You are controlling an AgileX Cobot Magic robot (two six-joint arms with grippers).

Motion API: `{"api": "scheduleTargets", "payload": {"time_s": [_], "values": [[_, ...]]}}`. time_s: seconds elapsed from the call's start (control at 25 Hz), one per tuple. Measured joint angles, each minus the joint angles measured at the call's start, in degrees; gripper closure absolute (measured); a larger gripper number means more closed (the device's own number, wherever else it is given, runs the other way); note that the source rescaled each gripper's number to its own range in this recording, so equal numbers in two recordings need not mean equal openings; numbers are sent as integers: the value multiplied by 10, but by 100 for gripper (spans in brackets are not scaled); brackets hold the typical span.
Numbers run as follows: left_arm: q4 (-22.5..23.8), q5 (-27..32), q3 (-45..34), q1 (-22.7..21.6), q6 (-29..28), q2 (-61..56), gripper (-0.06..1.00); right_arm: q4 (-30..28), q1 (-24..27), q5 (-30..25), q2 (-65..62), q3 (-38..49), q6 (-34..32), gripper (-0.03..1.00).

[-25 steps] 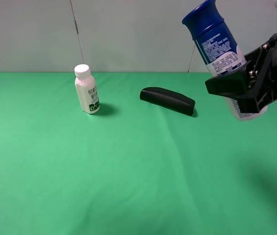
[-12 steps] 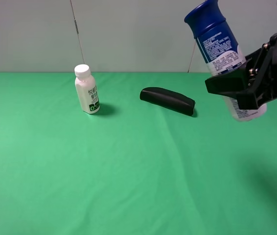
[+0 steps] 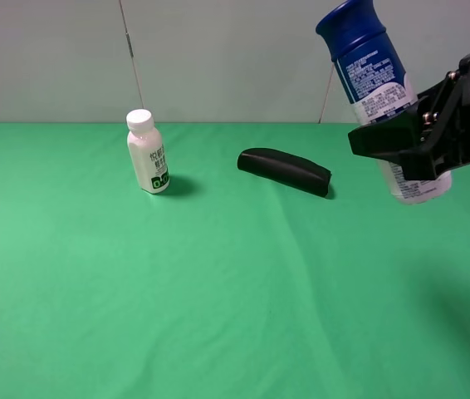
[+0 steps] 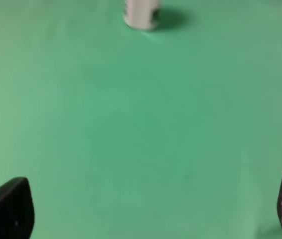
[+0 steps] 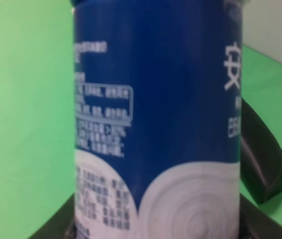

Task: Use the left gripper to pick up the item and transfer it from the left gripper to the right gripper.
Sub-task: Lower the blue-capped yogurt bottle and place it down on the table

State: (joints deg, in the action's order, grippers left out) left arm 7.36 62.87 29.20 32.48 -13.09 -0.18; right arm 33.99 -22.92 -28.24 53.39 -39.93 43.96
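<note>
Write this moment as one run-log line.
handover done | right gripper: shut on tall cylindrical blue-and-white bottle, aloft, tilted | left gripper: open, empty

The tall blue-capped cylindrical bottle [image 3: 366,62], blue above and white below (label text printed), hangs at two o'clock, cap tilted toward eleven, clamped in the black right gripper [image 3: 409,154].

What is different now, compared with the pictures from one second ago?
The blue-capped bottle, held in the right end effector, tilted a little more upright; its cap shifted slightly rightward in the exterior view. The grip is unchanged. The small white bottle and the black case stayed where they were.
</note>
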Motion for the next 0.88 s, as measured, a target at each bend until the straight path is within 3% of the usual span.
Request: {"api": "scheduleTargets", "payload": {"time_s": [0.12, 0.52, 0.88], "values": [[-20, -11, -6, 0, 6, 0, -4, 0, 0, 0, 0, 0, 0, 92], [-22, -14, -6, 0, 9, 0, -4, 0, 0, 0, 0, 0, -20, 92], [-22, -14, -6, -3, 9, 0, -4, -13, 0, -4, 0, 0, -92, 92]]}}
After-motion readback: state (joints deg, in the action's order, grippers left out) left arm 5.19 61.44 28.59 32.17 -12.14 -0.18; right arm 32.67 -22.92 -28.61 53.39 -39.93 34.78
